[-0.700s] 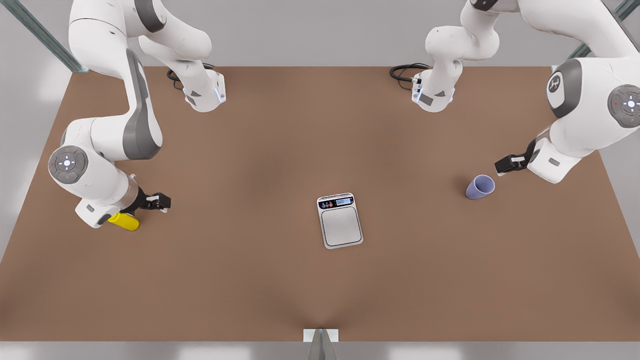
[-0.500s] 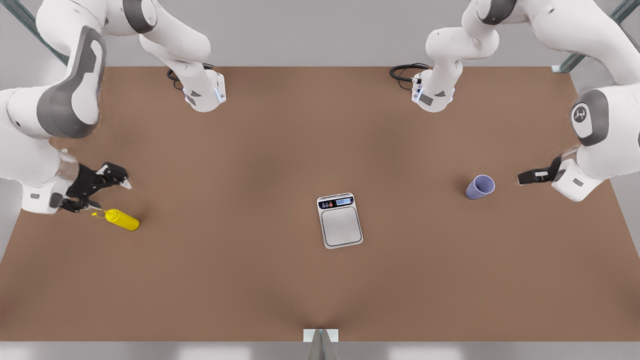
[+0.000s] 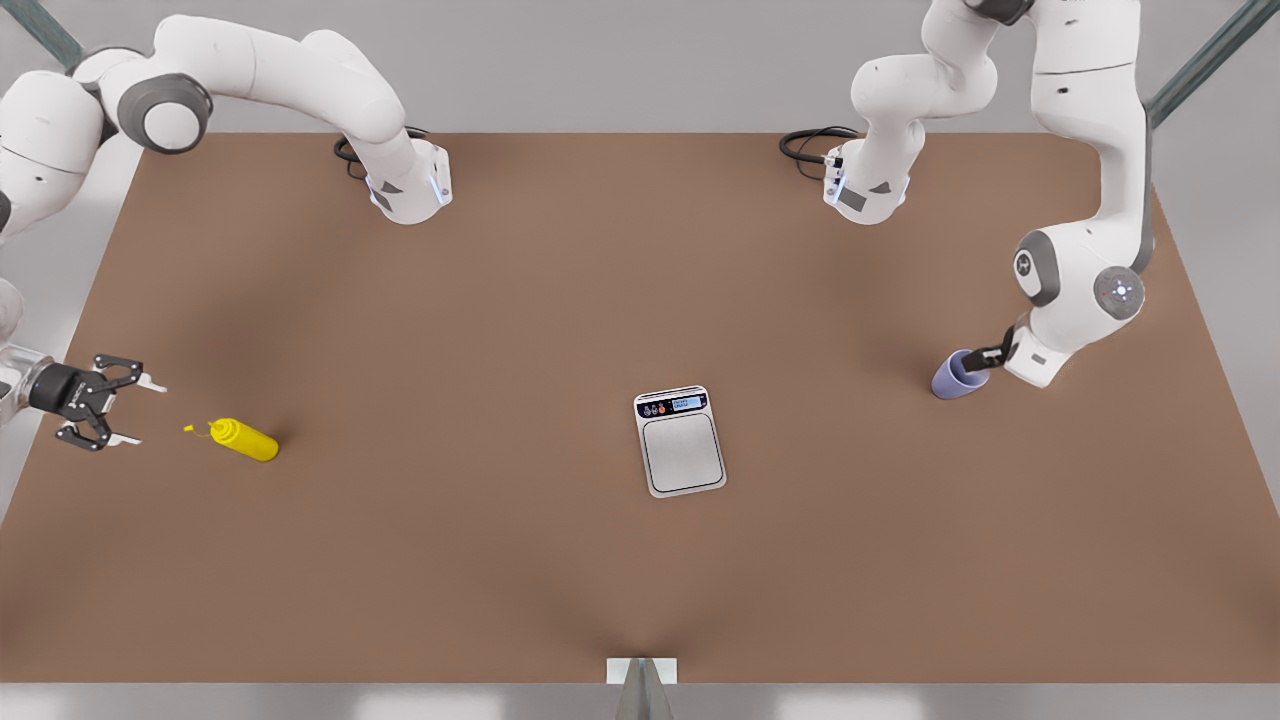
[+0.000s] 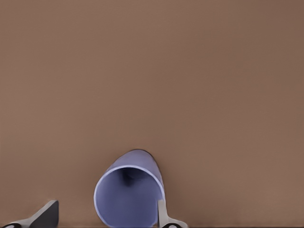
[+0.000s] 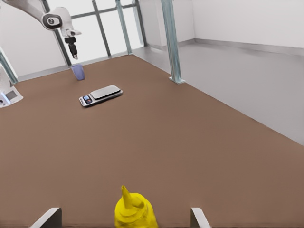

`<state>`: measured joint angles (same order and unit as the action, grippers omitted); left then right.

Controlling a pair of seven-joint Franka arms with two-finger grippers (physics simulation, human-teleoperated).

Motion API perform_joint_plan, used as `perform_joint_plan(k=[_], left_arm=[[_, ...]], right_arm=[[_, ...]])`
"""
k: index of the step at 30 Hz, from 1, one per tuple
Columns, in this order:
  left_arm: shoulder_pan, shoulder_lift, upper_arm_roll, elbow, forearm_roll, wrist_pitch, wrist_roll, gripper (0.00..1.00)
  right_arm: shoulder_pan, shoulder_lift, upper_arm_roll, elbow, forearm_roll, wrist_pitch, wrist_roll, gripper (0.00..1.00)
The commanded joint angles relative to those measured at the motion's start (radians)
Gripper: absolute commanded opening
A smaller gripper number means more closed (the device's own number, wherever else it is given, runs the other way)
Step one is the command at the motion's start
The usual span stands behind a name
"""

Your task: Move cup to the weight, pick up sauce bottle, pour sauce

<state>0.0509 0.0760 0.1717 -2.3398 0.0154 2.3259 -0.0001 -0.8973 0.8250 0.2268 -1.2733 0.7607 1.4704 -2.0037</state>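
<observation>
Two white robot arms work over a plain brown surface [image 3: 480, 560], each pincer close to one object.

The left pincer [image 3: 975, 362] sits at the mouth of the lavender cup [image 3: 950, 377], on the front view's right; its fingers [image 4: 162, 216] are spread with one against the rim, gripping nothing. The cup [image 4: 130, 190] stands upright. The right pincer [image 3: 135, 410], at the front view's left edge, is wide open just short of the nozzle of the yellow sauce bottle [image 3: 243, 440], which stands upright. The weight [image 3: 680, 441] rests mid-surface between them, well apart from both, with nothing in between. Black cables [image 3: 805, 145] coil by the arm bases. Grey floor, metal posts [image 5: 170, 40] and pale walls surround the surface.
</observation>
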Motion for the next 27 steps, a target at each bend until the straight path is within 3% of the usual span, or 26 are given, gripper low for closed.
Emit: perform_joint_plan(k=[1, 7, 20, 21, 23, 24, 27], left_arm=[[0.003, 0.001, 0.0, -0.001, 0.001, 0.001, 0.0, 1.0], [0.035, 0.039, 0.002, -0.003, 0.002, 0.003, 0.028, 1.0], [0.041, 0.157, 0.002, 0.005, 0.002, 0.052, 0.028, 0.99], [0.041, 0.157, 0.002, 0.005, 0.002, 0.053, 0.028, 0.93], [0.041, 0.157, 0.002, 0.005, 0.0, 0.053, 0.026, 0.59], [0.041, 0.159, 0.002, 0.007, -0.002, 0.053, 0.026, 0.53], [0.041, 0.173, 0.002, 0.007, -0.005, 0.053, 0.025, 0.5]], right_arm=[[-0.002, 0.014, 0.0, 0.006, 0.006, 0.001, -0.012, 1.0], [-0.037, 0.131, 0.0, 0.011, 0.039, 0.044, -0.101, 1.0], [0.006, 0.189, -0.001, -0.044, 0.025, 0.064, -0.205, 1.0], [0.014, 0.195, -0.001, -0.043, 0.031, 0.068, -0.205, 1.0], [0.015, 0.2, -0.001, -0.043, 0.034, 0.099, -0.205, 1.0], [0.015, 0.207, -0.001, -0.04, 0.035, 0.1, -0.205, 1.0], [0.021, 0.209, -0.001, -0.04, 0.046, 0.108, -0.202, 1.0]])
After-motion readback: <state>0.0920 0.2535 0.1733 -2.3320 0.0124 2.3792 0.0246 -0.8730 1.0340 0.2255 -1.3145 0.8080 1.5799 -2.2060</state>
